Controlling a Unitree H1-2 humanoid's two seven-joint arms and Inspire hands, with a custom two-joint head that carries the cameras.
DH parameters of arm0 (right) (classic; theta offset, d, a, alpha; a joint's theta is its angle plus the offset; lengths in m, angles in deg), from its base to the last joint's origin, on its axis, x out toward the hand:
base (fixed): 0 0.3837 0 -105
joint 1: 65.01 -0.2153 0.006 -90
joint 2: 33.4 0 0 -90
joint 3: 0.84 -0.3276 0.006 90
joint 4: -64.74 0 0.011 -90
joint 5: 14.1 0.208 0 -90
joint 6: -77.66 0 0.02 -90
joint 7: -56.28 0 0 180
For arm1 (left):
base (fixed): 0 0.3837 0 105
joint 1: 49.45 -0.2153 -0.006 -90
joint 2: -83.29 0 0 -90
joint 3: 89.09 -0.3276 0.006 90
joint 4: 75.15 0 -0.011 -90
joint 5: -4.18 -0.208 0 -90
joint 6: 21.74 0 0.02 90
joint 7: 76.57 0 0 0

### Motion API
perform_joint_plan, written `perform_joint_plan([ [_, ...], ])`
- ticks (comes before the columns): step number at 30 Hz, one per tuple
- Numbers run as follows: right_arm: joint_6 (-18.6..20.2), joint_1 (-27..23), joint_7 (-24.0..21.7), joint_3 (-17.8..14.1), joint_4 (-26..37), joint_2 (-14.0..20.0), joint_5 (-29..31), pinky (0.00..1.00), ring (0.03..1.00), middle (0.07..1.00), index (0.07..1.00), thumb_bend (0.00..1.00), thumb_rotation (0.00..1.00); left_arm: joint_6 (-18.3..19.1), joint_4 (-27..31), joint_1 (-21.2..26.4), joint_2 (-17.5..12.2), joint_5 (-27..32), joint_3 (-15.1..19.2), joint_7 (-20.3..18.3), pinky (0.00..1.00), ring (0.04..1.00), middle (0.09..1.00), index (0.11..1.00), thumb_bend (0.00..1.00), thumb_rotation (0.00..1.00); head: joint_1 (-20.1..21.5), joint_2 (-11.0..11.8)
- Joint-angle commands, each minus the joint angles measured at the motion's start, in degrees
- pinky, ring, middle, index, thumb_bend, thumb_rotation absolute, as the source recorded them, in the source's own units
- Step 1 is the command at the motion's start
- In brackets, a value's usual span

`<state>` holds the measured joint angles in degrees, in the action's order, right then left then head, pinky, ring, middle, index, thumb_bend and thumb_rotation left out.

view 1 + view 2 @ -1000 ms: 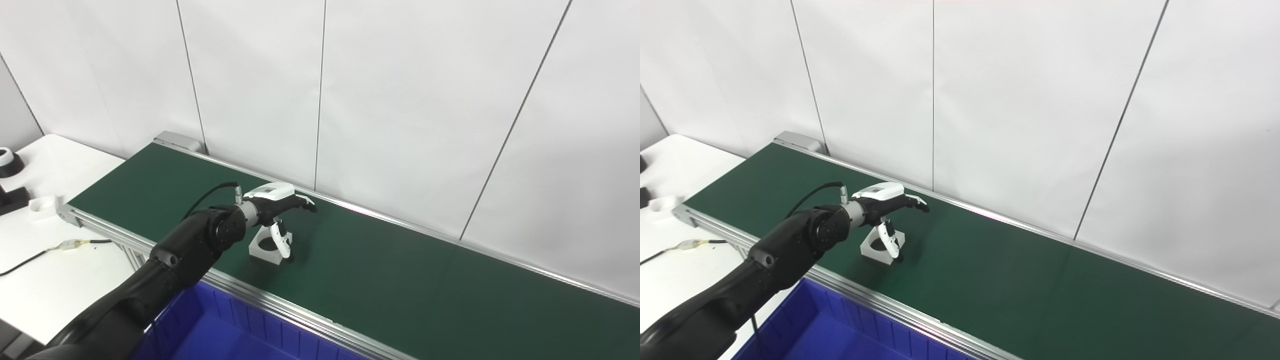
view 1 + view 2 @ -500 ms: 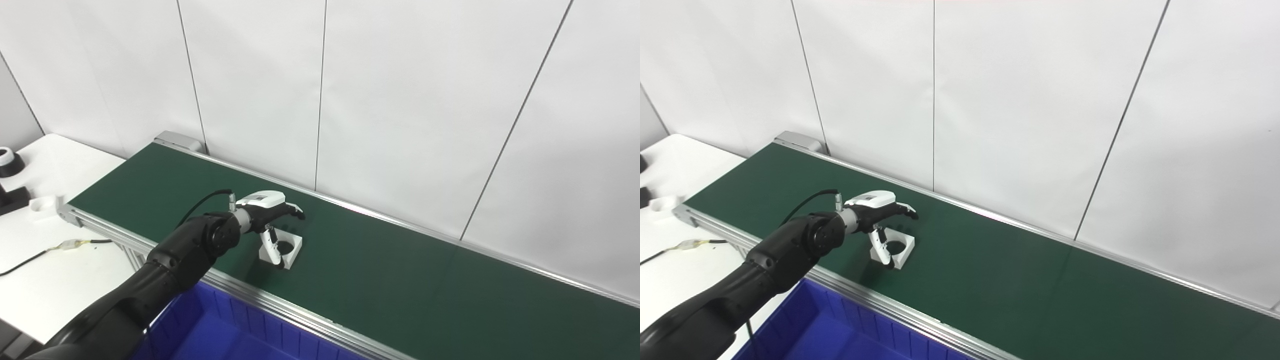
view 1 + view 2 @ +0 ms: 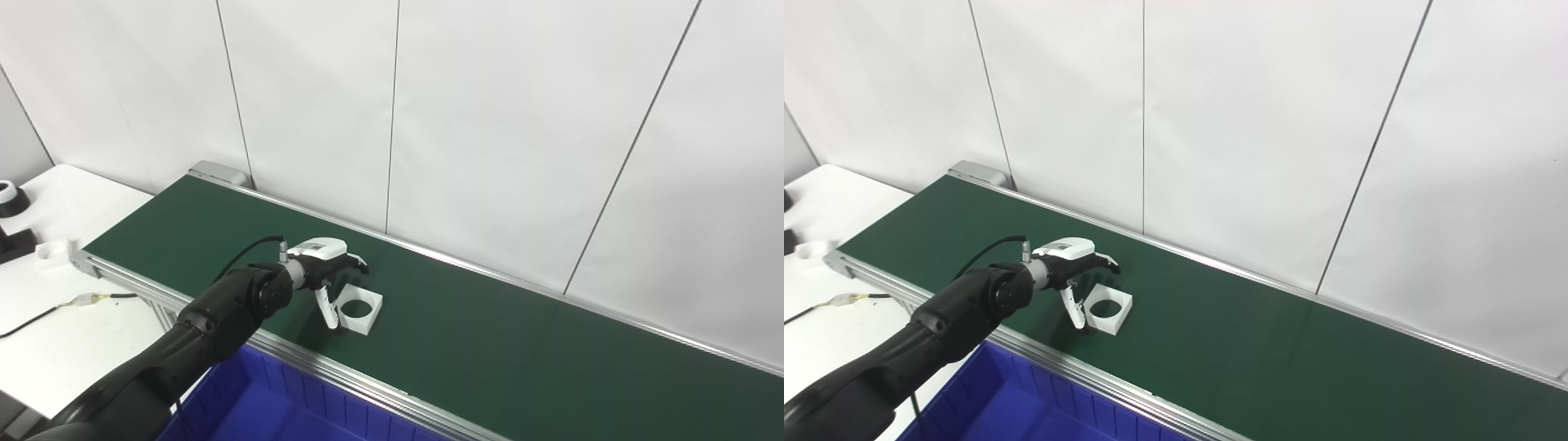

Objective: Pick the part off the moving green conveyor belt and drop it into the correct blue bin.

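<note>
Your left hand point(image 3: 326, 269) hovers over the green conveyor belt point(image 3: 490, 343), fingers spread and holding nothing, thumb just beside the white square part point(image 3: 359, 304) lying flat near the blue bin point(image 3: 275, 410).

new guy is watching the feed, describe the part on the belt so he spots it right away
Find the long green conveyor belt running along the white wall. Near its front rail, just right of the left hand, lies the white part: a flat white square block with a large round hole, the only loose object on the belt.
</note>
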<state>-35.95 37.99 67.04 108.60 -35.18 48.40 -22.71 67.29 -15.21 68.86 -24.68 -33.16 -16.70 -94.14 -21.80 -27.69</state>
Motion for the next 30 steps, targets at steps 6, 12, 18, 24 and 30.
perform_joint_plan([
  [6, -3.28, -0.23, 0.23, -0.08, 1.82, 0.06, -0.42, 0.72, 0.786, 0.839, 0.914, 0.49, 0.86, 0.71, 2.96, -0.28, -1.02, -1.71, -1.35, 1.06, 0.92, 0.897, 0.883, 0.832, 0.93, 0.05, -0.05, -0.21],
  [12, -3.27, -0.21, 0.22, -0.12, 1.96, -0.07, -0.55, 0.72, 0.784, 0.84, 0.917, 0.48, 0.85, -3.48, 1.82, -2.71, 1.37, -2.11, -2.91, 6.51, 0.87, 0.849, 0.835, 0.796, 0.91, 0.01, 0.21, -0.33],
  [18, -3.31, -0.37, 0.27, -0.08, 1.84, -0.17, -0.77, 0.71, 0.777, 0.836, 0.916, 0.47, 0.84, -6.83, -1.26, -3.6, 3.97, -3.75, -4.66, 13.66, 0.8, 0.792, 0.804, 0.769, 0.88, 0.02, 0.53, -0.19],
  [24, -3.3, -0.34, 0.2, -0.1, 1.97, -0.2, -0.71, 0.71, 0.775, 0.833, 0.914, 0.49, 0.84, -7.42, -3.44, -3.07, 5.94, -5.09, -6.48, 18.0, 0.76, 0.763, 0.773, 0.787, 0.84, 0.07, 0.86, -0.33],
  [30, -3.31, -0.37, 0.21, -0.13, 1.84, -0.25, -0.69, 0.71, 0.775, 0.833, 0.911, 0.5, 0.84, -6.96, -3.16, -1.55, 6.93, -4.37, -6.78, 17.36, 0.77, 0.779, 0.779, 0.786, 0.84, 0.11, 0.87, -0.3],
])
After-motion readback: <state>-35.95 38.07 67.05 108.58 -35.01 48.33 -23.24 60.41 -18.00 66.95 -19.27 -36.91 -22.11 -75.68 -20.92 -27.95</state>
